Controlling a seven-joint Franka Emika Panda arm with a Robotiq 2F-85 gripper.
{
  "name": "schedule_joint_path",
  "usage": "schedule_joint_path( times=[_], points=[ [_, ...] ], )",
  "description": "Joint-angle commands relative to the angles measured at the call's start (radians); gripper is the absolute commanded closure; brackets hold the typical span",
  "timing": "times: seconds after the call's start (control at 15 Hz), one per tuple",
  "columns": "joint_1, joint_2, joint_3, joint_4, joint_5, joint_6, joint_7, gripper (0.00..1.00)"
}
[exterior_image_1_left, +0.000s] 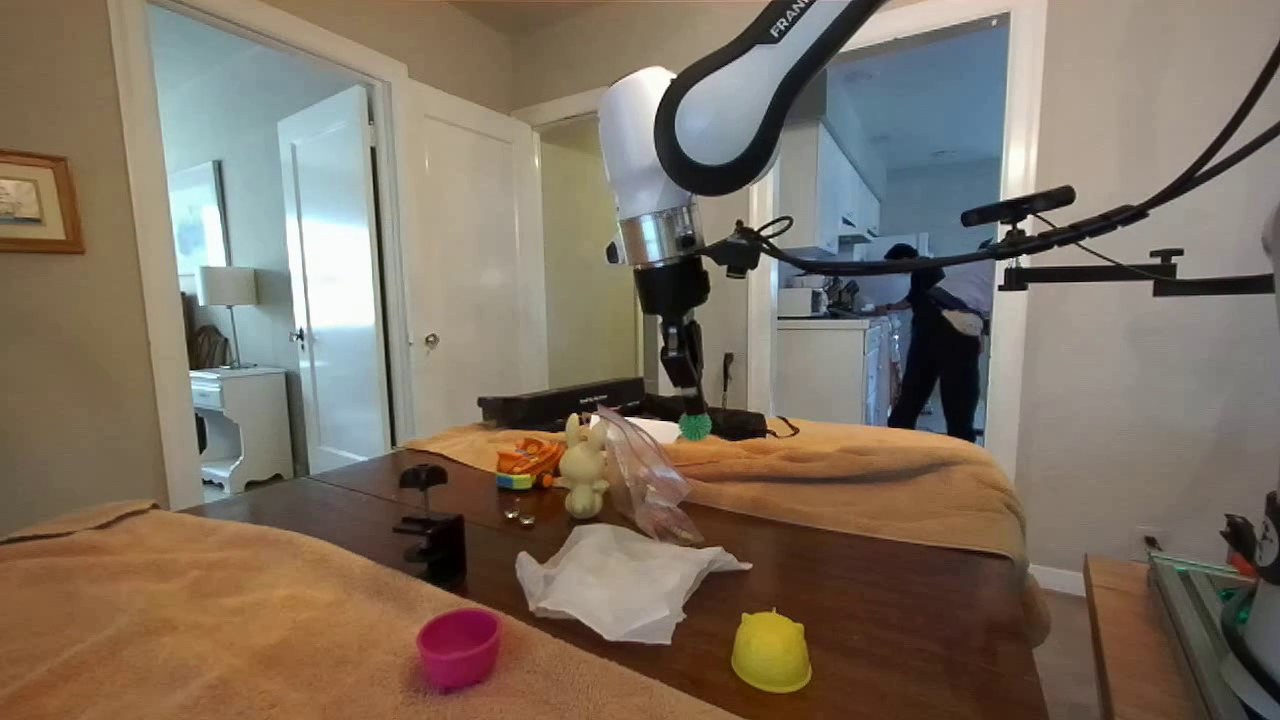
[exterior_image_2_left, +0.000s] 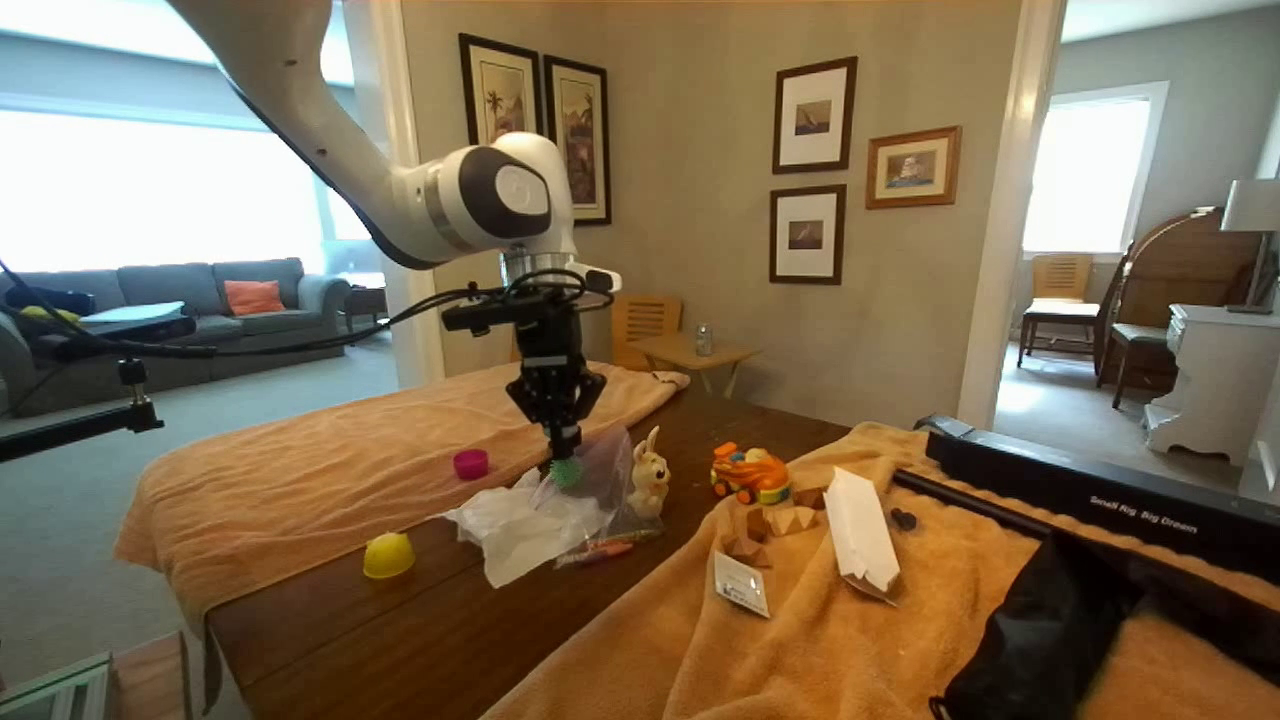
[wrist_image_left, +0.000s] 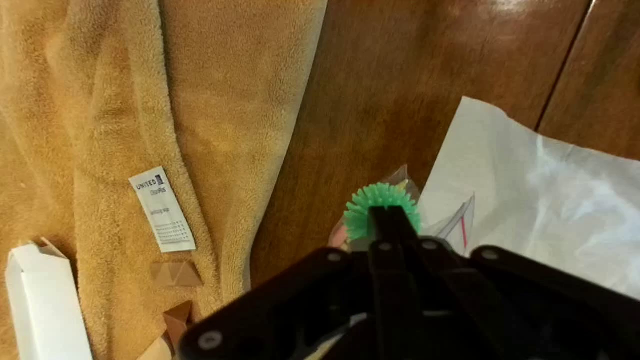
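Pincer (exterior_image_2_left: 565, 442) closed on green spiky ball (wrist_image_left: 381, 194) above desk (exterior_image_1_left: 850, 590). Best held steady, clear of plastic bag (exterior_image_1_left: 645, 478), left in an exterior view.

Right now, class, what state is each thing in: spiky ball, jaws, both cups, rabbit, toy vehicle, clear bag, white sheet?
Spiky ball: held up in the jaws.
Jaws: shut on the spiky ball.
Pink cup: open side up.
Yellow cup: upside down.
Rabbit: standing upright.
Toy vehicle: on its wheels.
Clear bag: crumpled, partly raised; sealed or not, can't tell.
White sheet: spread out, wrinkled.
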Motion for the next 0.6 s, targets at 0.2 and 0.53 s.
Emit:
schedule_joint_path(
  times=[0.2, 0.53],
  points=[
    [0.016, 0.044, 0.004, 0.052, -0.036, 0.052, 0.06, 0.99],
    [0.031, 0.074, 0.011, 0.081, -0.029, 0.07, 0.062, 0.99]
  ],
)
